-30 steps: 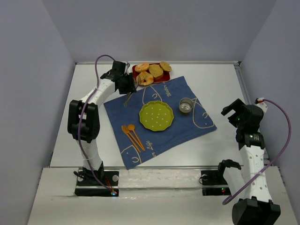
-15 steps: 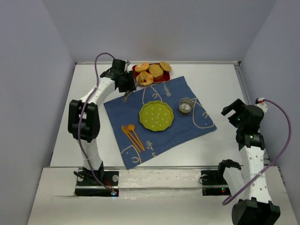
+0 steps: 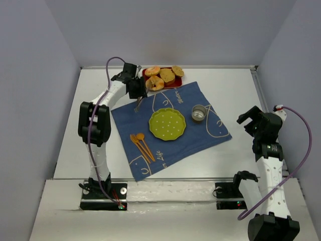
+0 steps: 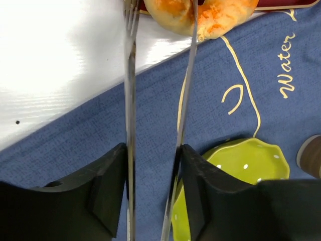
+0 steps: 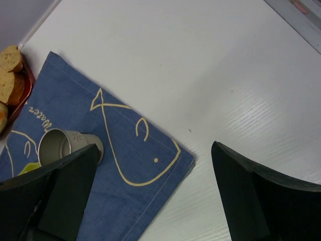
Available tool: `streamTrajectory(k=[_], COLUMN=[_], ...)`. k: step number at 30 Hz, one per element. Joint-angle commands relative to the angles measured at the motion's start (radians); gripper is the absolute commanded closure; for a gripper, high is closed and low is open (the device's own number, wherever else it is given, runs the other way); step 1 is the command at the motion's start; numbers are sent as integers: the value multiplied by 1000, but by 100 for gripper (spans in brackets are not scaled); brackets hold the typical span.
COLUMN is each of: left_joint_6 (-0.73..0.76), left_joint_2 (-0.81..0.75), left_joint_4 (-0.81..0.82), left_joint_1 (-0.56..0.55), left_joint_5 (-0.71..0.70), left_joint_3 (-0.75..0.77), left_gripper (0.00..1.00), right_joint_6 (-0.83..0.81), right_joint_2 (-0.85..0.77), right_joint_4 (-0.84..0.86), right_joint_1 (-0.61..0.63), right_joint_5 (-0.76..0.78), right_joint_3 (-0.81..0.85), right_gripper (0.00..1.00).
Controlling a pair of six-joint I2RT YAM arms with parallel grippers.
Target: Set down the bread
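Several pieces of bread (image 3: 163, 77) lie on a red tray (image 3: 173, 84) at the back of the table. My left gripper (image 3: 140, 92) is shut on metal tongs (image 4: 129, 100), one arm against each finger. The tong arms stand apart, and their tips reach either side of an orange piece of bread (image 4: 200, 12) at the tray's near edge. The green plate (image 3: 167, 123) sits empty on the blue cloth (image 3: 210, 133) and also shows in the left wrist view (image 4: 235, 165). My right gripper (image 3: 251, 120) is open and empty over the table's right side.
A grey metal cup (image 3: 199, 113) stands on the cloth right of the plate and shows in the right wrist view (image 5: 62, 145). An orange spoon and fork (image 3: 142, 145) lie on the cloth's near left part. The cloth's corner (image 5: 185, 160) lies below my right gripper (image 5: 155, 150).
My left arm has moved back and to the right, bringing the tongs closer to the bread on the tray. The right arm has not moved.
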Motion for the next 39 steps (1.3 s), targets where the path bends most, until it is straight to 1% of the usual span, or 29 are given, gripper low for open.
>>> streamTrajectory(k=[1,2,4,7,10,14,18,21,22,24,25,26,27,28,29,30,31,33,34,37,39], left_joint_6=[9,9,10,9,7,0,-16,-34,-40,-78,-88,-95,-130,-146,-158,-192,-209,-243,-270,-309,-339], left_joint_2=[-24,-27,-37,-71,-94,-162,-258,-355,-408,-467,-526,-560,-592,-658,-695,-727,-795,-855,-899,-955,-984], left_joint_4=[-10,-8,4,10,15,30,71,91,101,124,133,141,142,141,138,131,128,128,127,70,18], left_joint_1=[-5,-5,-5,-5,-4,-5,-21,-53,-68,-99,-132,-150,-165,-195,-206,-231,-243,-269,-297,-331,-366], left_joint_5=[30,33,61,82,84,109,106,89,46,6,-8,-17,-38,-83,-91,-94,-97,-100,-102,-100,-134], left_joint_3=[49,49,43,43,41,20,-63,-169,-236,-314,-395,-434,-474,-544,-575,-639,-673,-736,-793,-856,-876], left_gripper=[51,56,62,76,79,84,84,83,83,83,83,83,83,83,82,81,79,77,76,79,79], right_joint_6=[-12,-11,-11,-11,-9,-11,-11,-12,-12,-11,-12,-14,-12,-11,-12,-12,-12,-12,-9,-11,-9], right_joint_2=[-11,-13,-14,-16,-16,-17,-16,-13,-11,-8,-5,-2,-2,-3,-2,-2,-2,-5,-8,-17,-25], right_joint_4=[35,35,36,35,35,36,36,36,36,36,36,36,36,38,36,36,35,36,36,35,35], right_joint_1=[-1,-1,-1,-1,-1,-1,-1,-1,-1,-1,-1,-1,-1,-1,-1,-1,-1,-1,-1,-1,-1], right_joint_5=[17,17,17,18,18,18,17,20,17,14,14,14,14,11,11,9,12,14,9,12,14], right_joint_3=[-1,-1,-1,-1,-1,-1,-1,-2,-2,-1,1,2,4,2,2,1,2,2,-1,-1,-4], right_gripper=[0,0,0,0,0,0,0,0,0,0,0,0,0,0,0,0,0,0,0,0,0])
